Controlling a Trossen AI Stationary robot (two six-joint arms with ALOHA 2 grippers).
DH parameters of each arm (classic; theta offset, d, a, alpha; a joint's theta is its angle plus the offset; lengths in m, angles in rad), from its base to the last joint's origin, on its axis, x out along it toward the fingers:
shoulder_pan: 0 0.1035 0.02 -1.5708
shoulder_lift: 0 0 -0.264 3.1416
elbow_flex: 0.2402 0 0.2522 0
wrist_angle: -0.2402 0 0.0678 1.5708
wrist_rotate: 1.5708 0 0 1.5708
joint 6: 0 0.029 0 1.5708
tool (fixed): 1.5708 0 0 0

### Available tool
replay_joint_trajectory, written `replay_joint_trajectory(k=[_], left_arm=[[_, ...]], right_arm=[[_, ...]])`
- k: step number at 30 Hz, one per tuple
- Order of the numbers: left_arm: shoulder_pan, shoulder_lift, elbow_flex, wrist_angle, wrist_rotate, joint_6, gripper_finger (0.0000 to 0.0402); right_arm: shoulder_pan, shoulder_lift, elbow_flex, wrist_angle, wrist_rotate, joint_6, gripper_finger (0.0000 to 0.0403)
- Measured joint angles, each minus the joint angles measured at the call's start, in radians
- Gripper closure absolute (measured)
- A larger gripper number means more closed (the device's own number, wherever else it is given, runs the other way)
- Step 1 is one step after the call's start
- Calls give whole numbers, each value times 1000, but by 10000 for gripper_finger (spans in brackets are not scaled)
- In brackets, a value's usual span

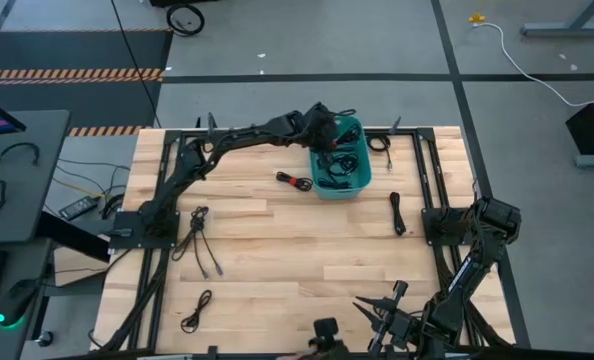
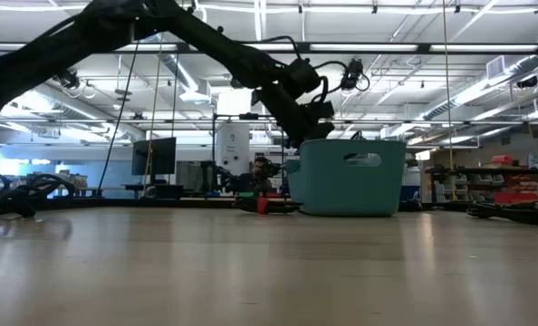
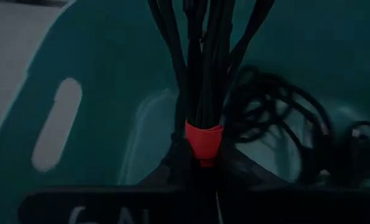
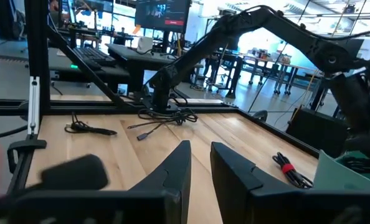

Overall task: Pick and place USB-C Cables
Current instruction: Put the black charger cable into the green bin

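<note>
Left gripper (image 1: 322,128) over the teal bin (image 1: 360,183), clamped on a black cable bundle with red band (image 3: 203,140), hanging above coiled cables (image 1: 339,163) inside. 1 red-tipped cable (image 1: 294,181) lies just beside the bin; others (image 1: 198,240) scattered across the table (image 1: 277,250). Right gripper (image 4: 199,163) parked near the front edge, fingers slightly apart, grasping nothing.

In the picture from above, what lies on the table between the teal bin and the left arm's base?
Beside the teal bin lies one cable with a red band; between it and the left arm's base the high view shows a loose black cable.
</note>
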Motion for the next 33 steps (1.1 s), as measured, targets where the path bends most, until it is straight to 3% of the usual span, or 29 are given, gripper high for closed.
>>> replay_joint_trajectory(k=[11, 17, 23, 33], left_arm=[[16, 9, 2, 8, -63, 61, 233], [7, -89, 2, -84, -121, 90, 190], [-36, -295, 3, -333, -332, 151, 197], [-137, -591, -15, -819, -348, -63, 245]], right_arm=[[-1, 0, 0, -1, 0, -6, 337], [-1, 0, 0, -1, 0, -4, 337], [-13, 0, 0, -25, -1, -3, 337], [-92, 0, 0, -49, -129, 1, 337]])
